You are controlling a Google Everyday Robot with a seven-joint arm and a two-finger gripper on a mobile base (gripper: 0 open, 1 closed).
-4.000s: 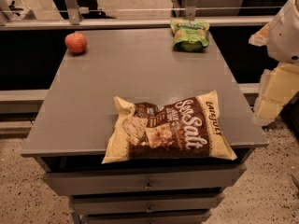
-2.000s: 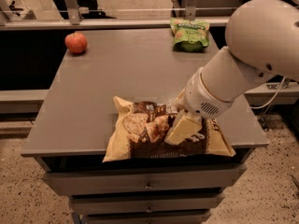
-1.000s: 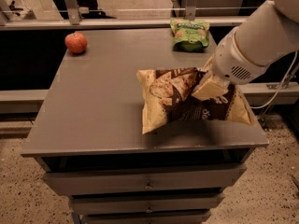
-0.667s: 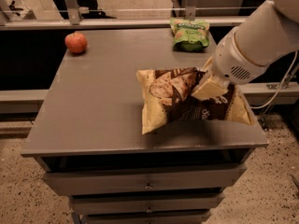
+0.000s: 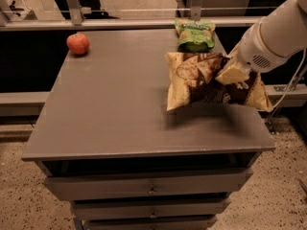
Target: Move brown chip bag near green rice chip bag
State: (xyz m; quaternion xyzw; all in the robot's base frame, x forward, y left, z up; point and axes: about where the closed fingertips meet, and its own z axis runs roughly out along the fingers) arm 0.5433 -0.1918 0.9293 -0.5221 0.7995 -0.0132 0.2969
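The brown chip bag (image 5: 196, 80), dark brown with tan-yellow edges, hangs lifted above the right part of the grey table (image 5: 120, 109), casting a shadow below it. My gripper (image 5: 229, 74) is shut on the bag's upper middle, reaching in from the right on a white arm. The green rice chip bag (image 5: 195, 34) lies at the table's far right edge, just behind the brown bag's upper edge.
A red-orange apple (image 5: 77, 43) sits at the far left corner of the table. Drawers (image 5: 152, 189) run below the front edge. A metal rail (image 5: 129, 24) runs behind the table. A cable (image 5: 292, 83) hangs at the right.
My gripper has carried the brown chip bag up and toward the far right, closer to the green bag. The apple and green bag have not moved.
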